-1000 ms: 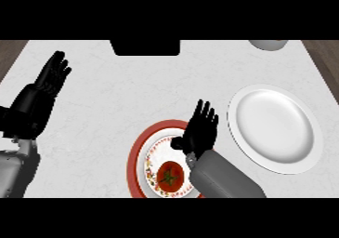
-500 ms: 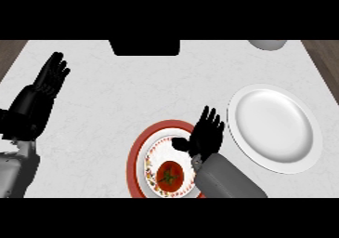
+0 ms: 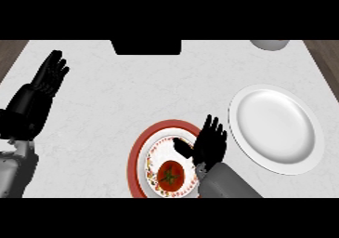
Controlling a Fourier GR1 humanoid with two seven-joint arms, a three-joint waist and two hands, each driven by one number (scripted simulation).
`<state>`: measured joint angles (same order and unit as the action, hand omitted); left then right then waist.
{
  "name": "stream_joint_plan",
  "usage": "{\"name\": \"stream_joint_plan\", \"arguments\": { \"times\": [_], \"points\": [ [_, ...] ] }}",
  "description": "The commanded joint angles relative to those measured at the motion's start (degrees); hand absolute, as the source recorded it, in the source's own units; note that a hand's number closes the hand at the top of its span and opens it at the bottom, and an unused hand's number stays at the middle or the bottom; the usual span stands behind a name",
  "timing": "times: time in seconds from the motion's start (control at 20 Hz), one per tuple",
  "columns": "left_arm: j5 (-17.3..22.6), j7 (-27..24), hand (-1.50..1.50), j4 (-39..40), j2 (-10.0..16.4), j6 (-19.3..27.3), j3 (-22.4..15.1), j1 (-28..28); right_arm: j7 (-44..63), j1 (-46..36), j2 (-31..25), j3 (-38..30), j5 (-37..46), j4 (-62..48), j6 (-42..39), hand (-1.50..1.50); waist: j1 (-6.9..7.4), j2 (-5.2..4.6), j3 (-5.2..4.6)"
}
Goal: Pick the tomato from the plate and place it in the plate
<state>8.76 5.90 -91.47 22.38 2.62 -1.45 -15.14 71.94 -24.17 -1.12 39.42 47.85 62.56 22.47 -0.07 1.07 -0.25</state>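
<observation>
Both hands are finished in matt black: the left hand (image 3: pixel 47 81) and the right hand (image 3: pixel 211 145) are each built from slim fingers and a shorter thumb set to one side. Behind the left fingers, a long, boxy black wrist section (image 3: pixel 21 116) is joined to the rounded grey left forearm (image 3: pixel 10 172). Behind the right fingers, the smooth grey right forearm (image 3: pixel 225 183) is attached.

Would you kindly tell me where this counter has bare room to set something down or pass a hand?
Bare counter lies between the left hand and the white plate, beyond the red-rimmed plate. It is crowded where the right hand hovers between both plates, near the tomato.
</observation>
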Motion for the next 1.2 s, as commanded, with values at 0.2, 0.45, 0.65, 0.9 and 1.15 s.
{"name": "stream_joint_plan", "arguments": {
  "times": [0.2, 0.45, 0.65, 0.9, 1.15],
  "points": [
    [0.7, -0.2, 0.00, -0.6, 0.8, -1.8, 0.6, -0.2, 13.3, 1.7, 1.1, 0.2, 2.0, -2.3, -3.4, -1.50, 0.93, -0.62, 0.08],
    [-0.3, 0.4, 0.00, -0.9, -0.8, -0.4, -0.2, 0.5, 13.3, -1.9, 1.1, -1.1, 15.8, -2.8, -1.8, 1.50, 0.19, -0.47, 0.11],
    [-0.9, 0.2, 0.00, -1.2, 0.1, 0.1, 1.2, 1.9, 13.3, 6.0, -1.9, 0.6, 23.0, 3.2, -4.0, 1.50, -1.50, -0.21, 0.13],
    [-0.8, -0.2, 0.00, -0.2, 0.4, 2.1, 3.7, 3.4, -14.1, 20.4, -27.0, -9.4, 8.6, 4.5, 1.3, 1.50, -7.93, -0.23, 0.40],
    [0.2, -0.5, 0.00, -0.5, 0.6, 1.1, 4.4, 5.0, -29.6, 28.6, -43.4, -16.8, -0.7, 11.1, 7.2, 1.50, -7.57, 0.16, 0.23]
  ]
}}
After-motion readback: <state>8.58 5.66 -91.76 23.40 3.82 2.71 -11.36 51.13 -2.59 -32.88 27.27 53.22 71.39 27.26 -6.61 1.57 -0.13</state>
